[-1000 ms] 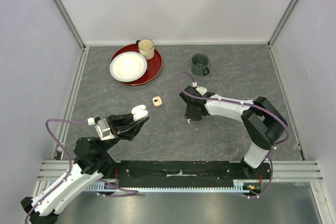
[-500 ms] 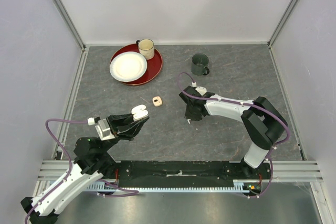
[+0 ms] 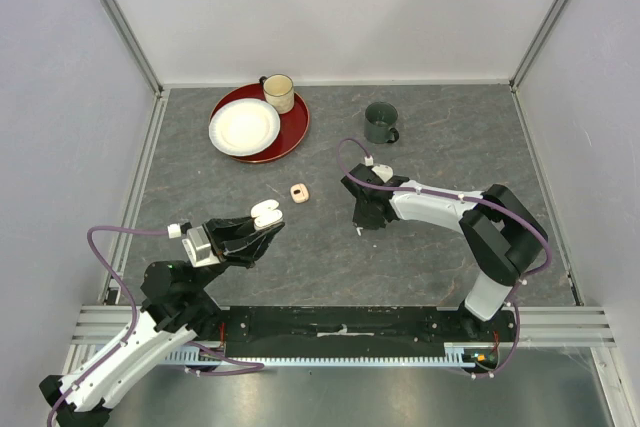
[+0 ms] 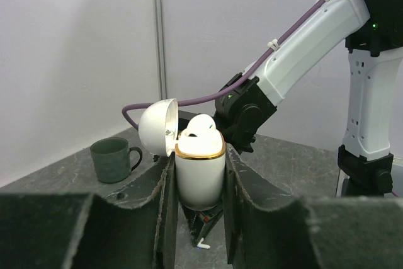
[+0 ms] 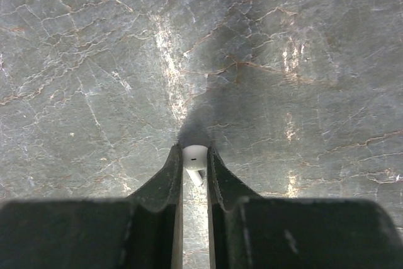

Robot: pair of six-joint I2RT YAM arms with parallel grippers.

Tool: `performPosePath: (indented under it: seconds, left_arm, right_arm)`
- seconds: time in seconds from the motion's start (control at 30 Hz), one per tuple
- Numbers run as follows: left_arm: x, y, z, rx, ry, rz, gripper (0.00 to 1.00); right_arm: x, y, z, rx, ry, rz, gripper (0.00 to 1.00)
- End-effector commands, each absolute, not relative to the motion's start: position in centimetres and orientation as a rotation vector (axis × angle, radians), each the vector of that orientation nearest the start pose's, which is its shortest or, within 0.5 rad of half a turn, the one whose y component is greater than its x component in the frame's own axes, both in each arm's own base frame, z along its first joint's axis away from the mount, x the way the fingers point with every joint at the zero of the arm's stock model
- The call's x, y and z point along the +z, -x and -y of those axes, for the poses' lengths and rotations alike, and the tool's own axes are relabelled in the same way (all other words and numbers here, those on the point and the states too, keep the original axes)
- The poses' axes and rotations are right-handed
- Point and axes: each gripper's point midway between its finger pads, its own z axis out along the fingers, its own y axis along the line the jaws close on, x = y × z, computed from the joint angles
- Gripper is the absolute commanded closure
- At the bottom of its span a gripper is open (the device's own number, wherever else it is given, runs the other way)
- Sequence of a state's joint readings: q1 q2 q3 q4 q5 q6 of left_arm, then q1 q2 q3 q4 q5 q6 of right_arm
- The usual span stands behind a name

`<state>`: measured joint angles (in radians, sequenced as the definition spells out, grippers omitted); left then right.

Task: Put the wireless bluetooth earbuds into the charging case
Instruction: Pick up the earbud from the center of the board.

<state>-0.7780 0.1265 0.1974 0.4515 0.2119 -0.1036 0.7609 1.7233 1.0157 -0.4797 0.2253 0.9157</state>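
A robotics lab cell: aluminium posts [image 3: 115, 17], blank white panels [image 3: 340, 7], robot arms [image 3: 430, 207] bolted to a table [image 3: 450, 147].

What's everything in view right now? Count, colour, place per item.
charging case: 1, white, lid open, in left gripper
seated earbud: 1, white, inside the case's top
gripped earbud: 1, white, in right gripper at table level
peach item: 1, small, table centre
tray: 1, red, far left
plate: 1, white, on tray
mugs: 2, cream on tray, dark green far centre
table: 1, grey
left gripper: shut on case
right gripper: shut on earbud
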Motion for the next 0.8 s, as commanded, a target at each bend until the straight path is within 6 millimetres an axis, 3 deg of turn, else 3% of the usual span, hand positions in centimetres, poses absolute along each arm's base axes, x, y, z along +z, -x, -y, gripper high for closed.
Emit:
performPosePath:
  seconds: [0.0, 0.1, 0.13, 0.27, 0.3, 0.37, 0.4, 0.43, 0.47, 0.5, 0.57, 0.6, 0.67, 0.7, 0.77]
  left_arm:
    - [32.3, -13.4, 18.9, -0.923, -0.519, -0.925, 0.98]
    - [32.3, -13.5, 18.9, -0.925, -0.513, -0.928, 0.98]
    - [32.3, -13.5, 18.9, -0.927, -0.511, -0.928, 0.98]
    - [32.3, -13.8, 19.1, -0.934, -0.498, -0.936, 0.98]
    - [32.5, -14.0, 19.0, -0.932, -0.486, -0.928, 0.98]
    - [32.3, -14.2, 19.2, -0.943, -0.479, -0.939, 0.98]
    - [32.6, -14.2, 19.2, -0.947, -0.471, -0.927, 0.98]
    - [32.3, -14.4, 19.4, -0.953, -0.470, -0.942, 0.98]
    - [32.3, -14.5, 19.5, -0.956, -0.470, -0.941, 0.98]
    - [32.3, -14.5, 19.7, -0.962, -0.473, -0.944, 0.98]
    - [32.4, -14.6, 20.0, -0.973, -0.472, -0.943, 0.98]
    - [32.4, -14.6, 20.1, -0.978, -0.475, -0.941, 0.98]
    - [32.6, -14.8, 20.4, -0.991, -0.466, -0.935, 0.98]
    - [32.6, -14.9, 20.5, -0.997, -0.461, -0.932, 0.98]
    - [32.8, -15.0, 20.7, -1.012, -0.452, -0.923, 0.98]
  right_arm:
    - [2.2, -26.4, -23.2, 0.156, -0.270, -2.675, 0.90]
    - [4.8, -27.4, -23.6, 0.233, -0.293, -2.586, 0.99]
    - [6.7, -27.9, -24.0, 0.294, -0.310, -2.529, 1.00]
    - [11.6, -28.8, -25.0, 0.469, -0.337, -2.387, 1.00]
    - [13.7, -29.0, -25.3, 0.536, -0.341, -2.329, 1.00]
    - [15.4, -29.0, -25.4, 0.589, -0.351, -2.270, 1.00]
    - [17.8, -29.3, -25.0, 0.637, -0.382, -2.188, 1.00]
    - [18.9, -29.4, -24.9, 0.666, -0.399, -2.144, 1.00]
    - [19.4, -29.1, -24.6, 0.689, -0.408, -2.115, 1.00]
    - [22.3, -29.2, -24.4, 0.762, -0.425, -2.012, 1.00]
    - [23.9, -28.9, -23.9, 0.807, -0.437, -1.932, 1.00]
    - [26.8, -28.6, -23.6, 0.869, -0.444, -1.830, 1.00]
    - [28.7, -28.1, -23.2, 0.897, -0.424, -1.755, 1.00]
    - [31.1, -27.6, -23.0, 0.938, -0.426, -1.673, 1.00]
    - [32.9, -27.1, -22.9, 0.960, -0.416, -1.612, 1.00]
